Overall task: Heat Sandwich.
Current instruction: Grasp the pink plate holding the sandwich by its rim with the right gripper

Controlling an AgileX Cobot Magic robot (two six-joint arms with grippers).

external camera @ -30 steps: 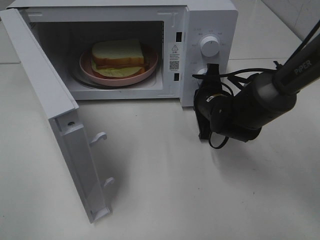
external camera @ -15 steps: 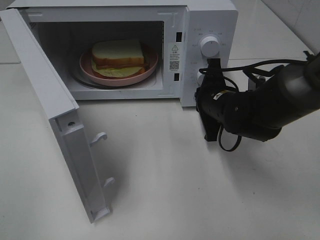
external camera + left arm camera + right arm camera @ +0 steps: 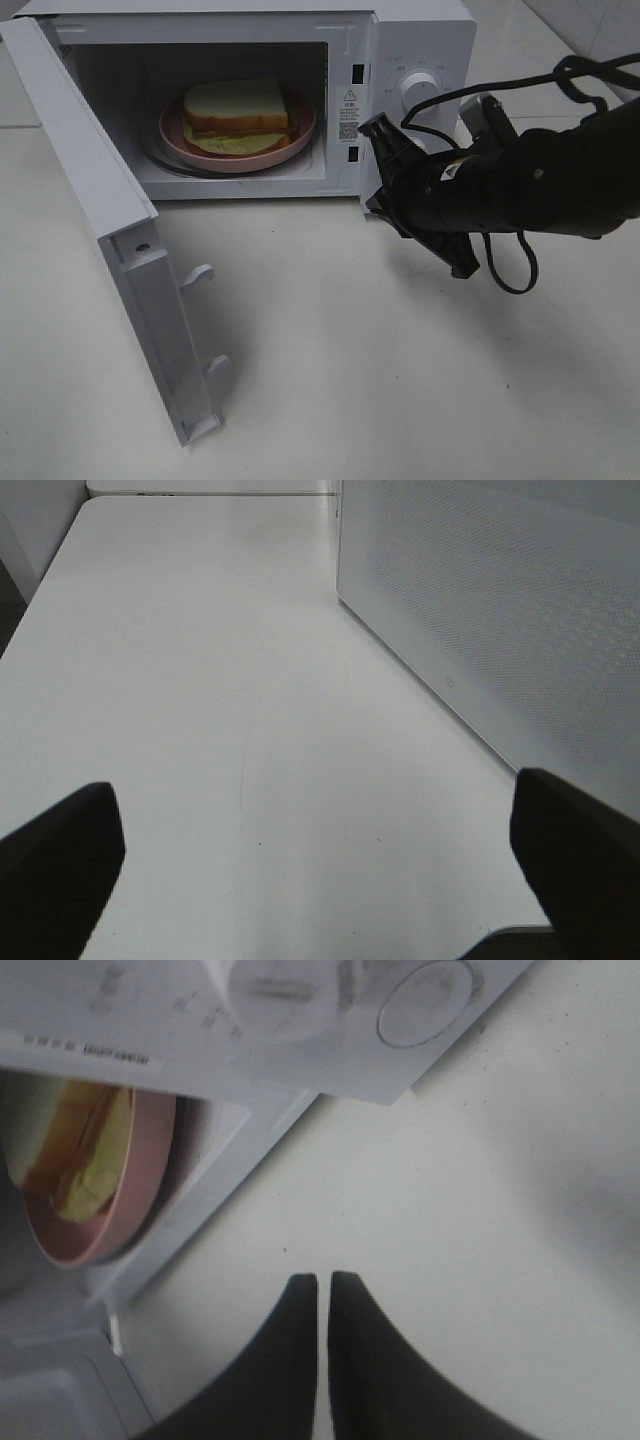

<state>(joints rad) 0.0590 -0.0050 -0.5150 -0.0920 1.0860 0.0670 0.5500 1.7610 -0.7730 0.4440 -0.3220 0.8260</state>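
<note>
The right gripper [image 3: 320, 1283] is shown with fingers together, empty. The sandwich [image 3: 238, 108] is laid flat on the plate [image 3: 240, 163], long axis along the microwave's [image 3: 420, 40] front edge.

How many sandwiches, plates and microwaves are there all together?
White-bread sandwich with reddish-brown filling: 1
Round pink plate: 1
White microwave oven with its door open: 1
Total: 3

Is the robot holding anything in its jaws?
No, nothing. The right gripper is shut on air, the left gripper is open and empty. The sandwich lies on its plate inside the microwave.
</note>
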